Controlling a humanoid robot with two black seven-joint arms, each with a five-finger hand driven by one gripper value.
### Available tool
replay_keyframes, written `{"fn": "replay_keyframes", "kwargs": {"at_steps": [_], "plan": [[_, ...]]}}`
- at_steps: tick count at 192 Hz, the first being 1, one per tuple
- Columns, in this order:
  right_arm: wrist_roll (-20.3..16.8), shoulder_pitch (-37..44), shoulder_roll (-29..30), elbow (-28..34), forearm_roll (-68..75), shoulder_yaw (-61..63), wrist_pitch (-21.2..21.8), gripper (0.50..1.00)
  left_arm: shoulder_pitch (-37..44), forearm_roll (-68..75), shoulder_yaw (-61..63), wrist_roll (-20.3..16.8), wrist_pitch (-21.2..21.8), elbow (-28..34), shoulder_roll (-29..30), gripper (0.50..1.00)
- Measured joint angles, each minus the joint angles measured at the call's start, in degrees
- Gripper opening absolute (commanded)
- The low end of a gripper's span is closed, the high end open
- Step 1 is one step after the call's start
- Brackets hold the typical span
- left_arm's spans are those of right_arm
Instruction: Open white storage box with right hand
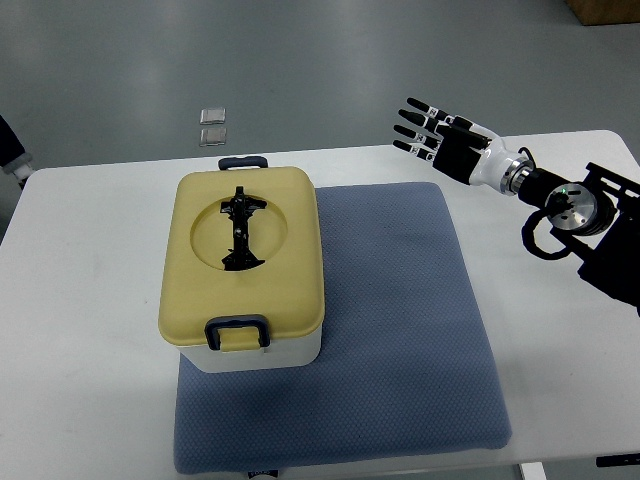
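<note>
The white storage box (262,353) stands on the left part of a blue-grey mat (400,320). Its yellow lid (243,250) is closed, with a black folding handle (239,229) lying flat in a round recess. A dark latch (238,331) sits at the near edge and another latch (243,161) at the far edge. My right hand (430,130) is up at the far right, well apart from the box, fingers spread and holding nothing. Part of my left arm (12,152) shows at the far left edge.
The white table (80,380) carries the mat and box. Two small square clear pieces (213,125) lie on the grey floor beyond the table. A cardboard box corner (605,10) shows at the top right.
</note>
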Motion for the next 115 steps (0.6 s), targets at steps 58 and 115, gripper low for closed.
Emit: {"fn": "replay_keyframes", "kwargs": {"at_steps": [58,115], "plan": [[0.55,-0.09,0.08,0.07,-6.90,0.79,0.05,0.926,1.05,0.00,-0.02,-0.07,0.16,0.17,0.00,1.000],[1.19,0.54,-0.30,0.09,-7.45,0.96,0.70,0.926,-2.03,-0.01,-0.17,-0.09,1.01,1.59,0.00,1.000]]}}
